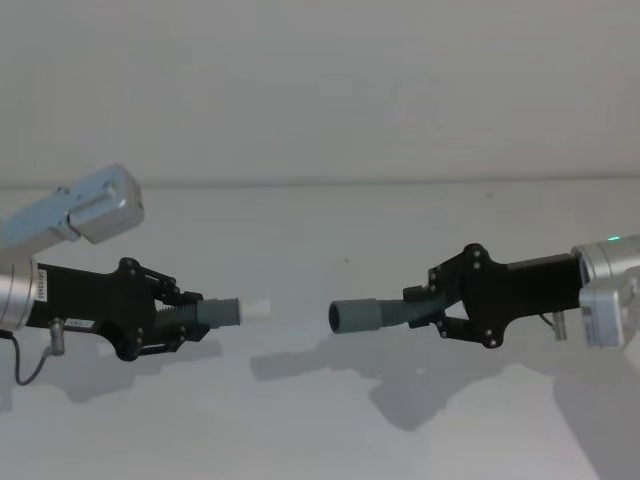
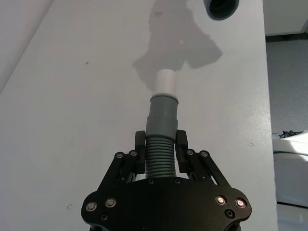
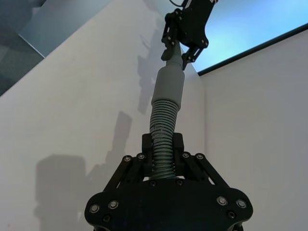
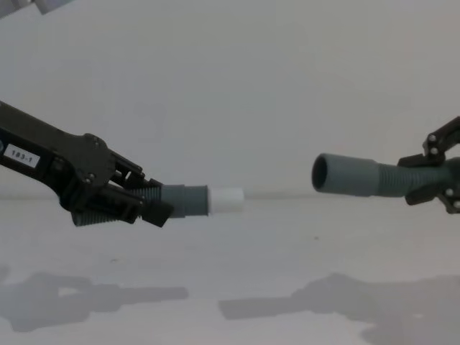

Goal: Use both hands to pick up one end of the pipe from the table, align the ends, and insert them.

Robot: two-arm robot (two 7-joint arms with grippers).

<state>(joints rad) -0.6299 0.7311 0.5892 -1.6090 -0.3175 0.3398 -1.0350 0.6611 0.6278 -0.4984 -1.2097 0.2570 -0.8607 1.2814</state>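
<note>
Left claw clamped on ribbed middle of first pipe piece, white tip pointing toward right claw, right claw clamped on second pipe piece, open collar facing the tip, both long axes near horizontal, ends apart, above surface

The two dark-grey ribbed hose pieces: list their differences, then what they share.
The left hose piece ends in a white cylindrical tip, the right hose piece in an open grey collar. Chest view: left sits lower than right. Black left gripper and right gripper clamp both at the ribs.

tipped pipe piece left, collared piece right, facing, apart; both above table
</note>
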